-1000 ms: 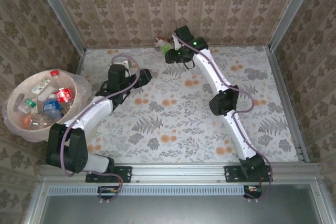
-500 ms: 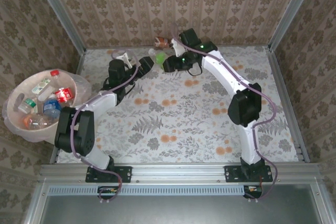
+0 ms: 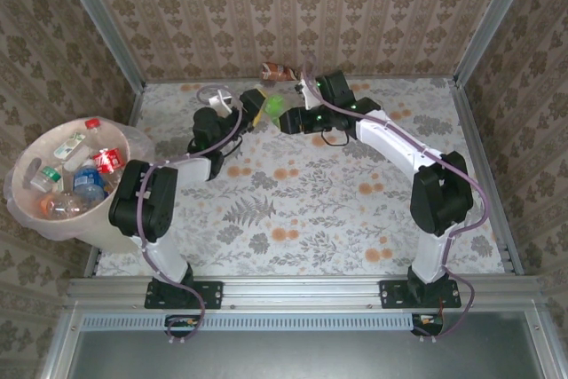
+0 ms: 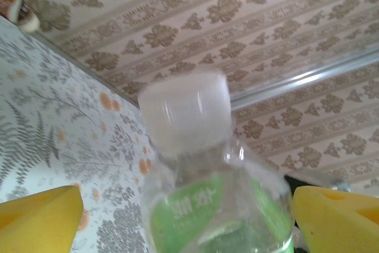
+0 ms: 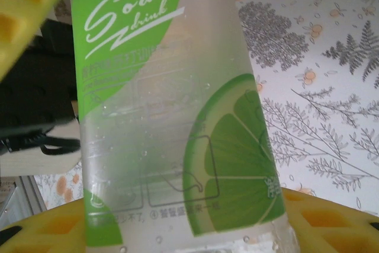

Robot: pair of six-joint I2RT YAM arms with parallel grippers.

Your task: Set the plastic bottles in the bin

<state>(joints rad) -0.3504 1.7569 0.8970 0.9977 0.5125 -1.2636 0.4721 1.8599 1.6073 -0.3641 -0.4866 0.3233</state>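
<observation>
Ends of clear plastic bottle w/ green label and white cap [image 5: 177, 87] cut off in wrist views. Round pale beige tub w/ clear bag liner [image 3: 53, 224], far left: several bottles [image 3: 75, 175] inside, overlapping, count unsure. Green-label bottle above floral table [image 3: 293, 201] near back wall, clamped btw right gripper [image 5: 136, 122] pads. Left gripper [image 4: 186, 223] spread around neck, one pad not touching.

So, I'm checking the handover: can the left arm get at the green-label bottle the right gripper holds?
Probably yes. The green-label bottle sits between the open yellow fingers of the left gripper, gaps either side, nothing blocking; the right gripper holds its body.
</observation>
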